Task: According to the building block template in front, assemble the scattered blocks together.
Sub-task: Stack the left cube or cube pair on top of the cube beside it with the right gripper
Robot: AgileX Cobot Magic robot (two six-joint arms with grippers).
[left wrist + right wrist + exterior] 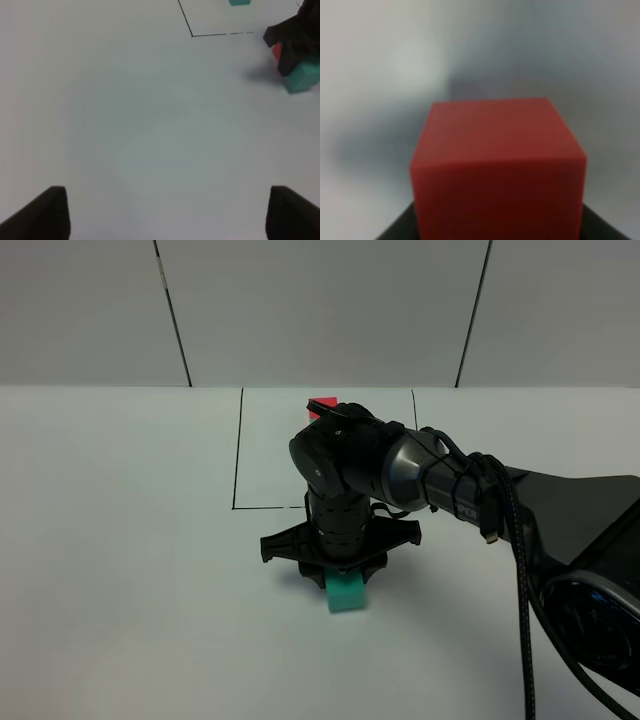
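Note:
The teal scattered block is up off the white table, as is the red one, just in front of the outlined square. My right gripper points down right behind it, shut on the red scattered block, which fills the right wrist view. In the left wrist view a bit of that red block shows beside the teal block; whether they touch I cannot tell. Of the building block template, the red cube peeks out behind the right arm and its teal cube shows at the frame's edge. My left gripper hangs open over bare table.
A black outlined square marks the table's far middle, with its near corner in the left wrist view. The right arm and its cable reach in from the right across the square's front edge.

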